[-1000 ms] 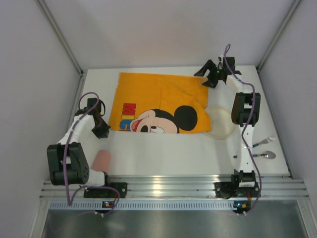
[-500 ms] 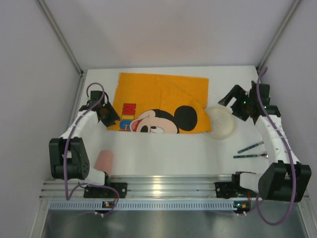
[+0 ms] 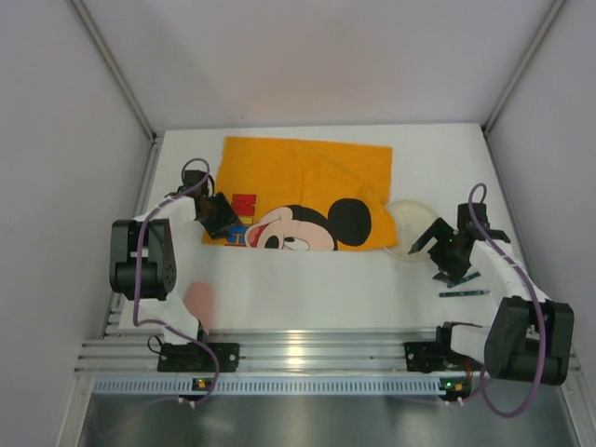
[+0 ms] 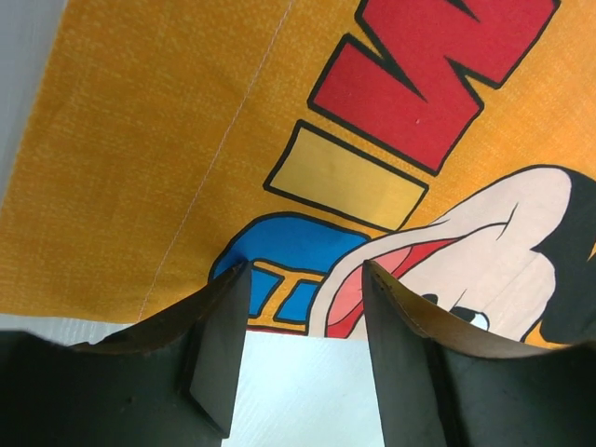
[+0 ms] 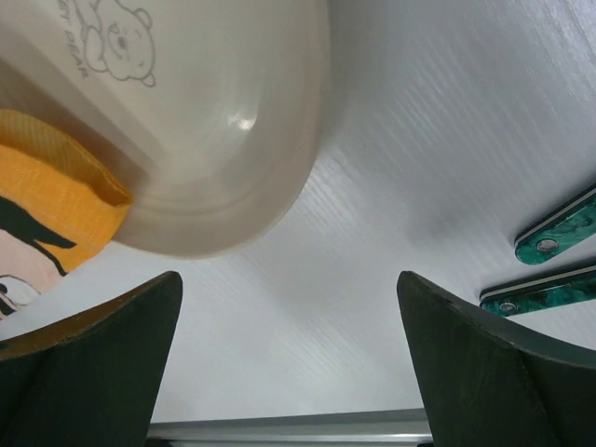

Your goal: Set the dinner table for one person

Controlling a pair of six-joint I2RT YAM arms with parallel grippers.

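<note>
Because the table (image 3: 307, 289) is spanning the whole floor of the cell beneath both arms, stiff, flat, matte and seemingly fixed, it is offering nothing to grasp; I am judging it only as the bed on which things are being slid and set down. The mat (image 3: 298, 172) is lying across its 12 o'clock half, looking soft and limp and likely to wrinkle if pushed, so a pinch at an edge or corner is looking best. The plate (image 3: 410, 219) is sitting at the mat's 4 o'clock corner, touching it. It is appearing light, stiff and slick, with the rim as the place to take it. Two green handles (image 5: 549, 240) are lying at the plate's 5 o'clock, thin and flat against the table, so awkward to get under. The left gripper (image 3: 222, 222) is hovering over the mat's 8 o'clock edge, jaws parted a little and empty. The right gripper (image 3: 436, 256) is hanging between plate and handles, spread wide, gripping nothing.
</note>
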